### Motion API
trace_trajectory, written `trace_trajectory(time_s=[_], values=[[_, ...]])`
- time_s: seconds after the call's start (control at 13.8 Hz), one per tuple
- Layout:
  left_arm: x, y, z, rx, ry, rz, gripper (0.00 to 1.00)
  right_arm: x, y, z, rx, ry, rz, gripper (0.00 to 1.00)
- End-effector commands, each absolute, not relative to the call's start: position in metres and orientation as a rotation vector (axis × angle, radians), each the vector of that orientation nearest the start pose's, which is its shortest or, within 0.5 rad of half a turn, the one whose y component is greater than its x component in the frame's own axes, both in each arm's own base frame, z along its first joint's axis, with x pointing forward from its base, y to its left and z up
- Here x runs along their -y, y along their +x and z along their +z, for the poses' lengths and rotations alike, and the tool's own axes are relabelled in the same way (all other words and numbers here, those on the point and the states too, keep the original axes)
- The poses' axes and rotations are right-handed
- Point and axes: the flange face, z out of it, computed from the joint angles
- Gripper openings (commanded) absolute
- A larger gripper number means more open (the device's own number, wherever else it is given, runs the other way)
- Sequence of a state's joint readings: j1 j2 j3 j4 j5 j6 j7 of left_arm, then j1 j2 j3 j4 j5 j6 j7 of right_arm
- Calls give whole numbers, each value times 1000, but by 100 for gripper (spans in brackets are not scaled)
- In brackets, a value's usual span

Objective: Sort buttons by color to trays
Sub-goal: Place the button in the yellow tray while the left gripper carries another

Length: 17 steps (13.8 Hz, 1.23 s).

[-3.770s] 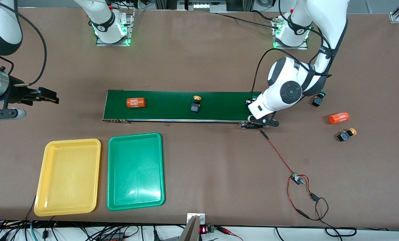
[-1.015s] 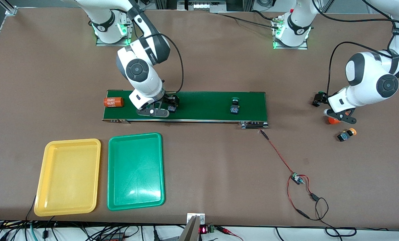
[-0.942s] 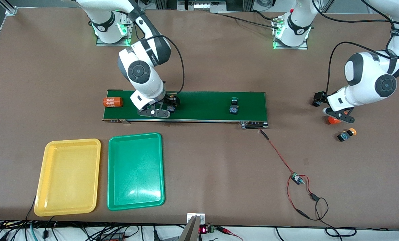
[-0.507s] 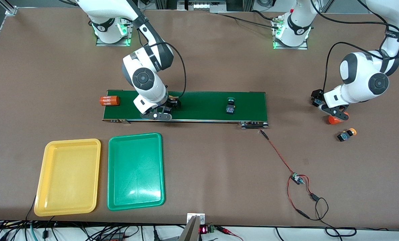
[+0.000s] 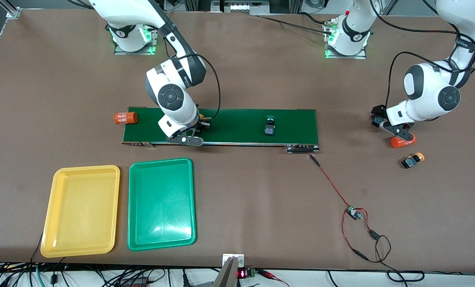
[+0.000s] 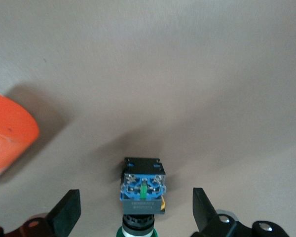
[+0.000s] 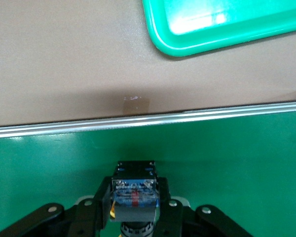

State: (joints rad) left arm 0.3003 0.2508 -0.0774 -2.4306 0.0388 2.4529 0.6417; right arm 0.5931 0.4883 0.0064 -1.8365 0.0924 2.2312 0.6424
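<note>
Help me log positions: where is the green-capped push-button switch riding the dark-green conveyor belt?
The green-capped push-button switch is on the dark-green conveyor belt, toward the left arm's end.

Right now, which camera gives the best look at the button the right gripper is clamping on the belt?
The right wrist view: the button shows at the bottom of the frame between the right gripper's shut fingers. In the front view the arm hides most of it. The left wrist view doesn't show it.

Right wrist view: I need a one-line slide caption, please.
Right gripper shut on a black-and-blue push-button switch over the dark-green conveyor belt; green plastic tray's corner visible.
</note>
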Motion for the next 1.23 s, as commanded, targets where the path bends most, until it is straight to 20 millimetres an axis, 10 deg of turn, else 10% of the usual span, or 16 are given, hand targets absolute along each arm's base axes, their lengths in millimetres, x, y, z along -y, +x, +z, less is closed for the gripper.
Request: trace_trajectory(time_s=[0.0,0.36,0.51,0.8,1.16], values=[[-99,436,181,-755,-3124,329,100,-358,536,265,-153,-3131,150,2],[-95,423,170,-748,-3126,311,98,-295,588,360,43,-3172,237,2],[-95,423,170,-762,-3121,304,63,-232,613,393,171,-3168,178,6],[-96,429,183,-759,-3111,273,2,-112,645,412,264,-3160,127,6],[-76,464,229,-696,-3090,172,0,-19,674,391,242,-3238,-104,6]])
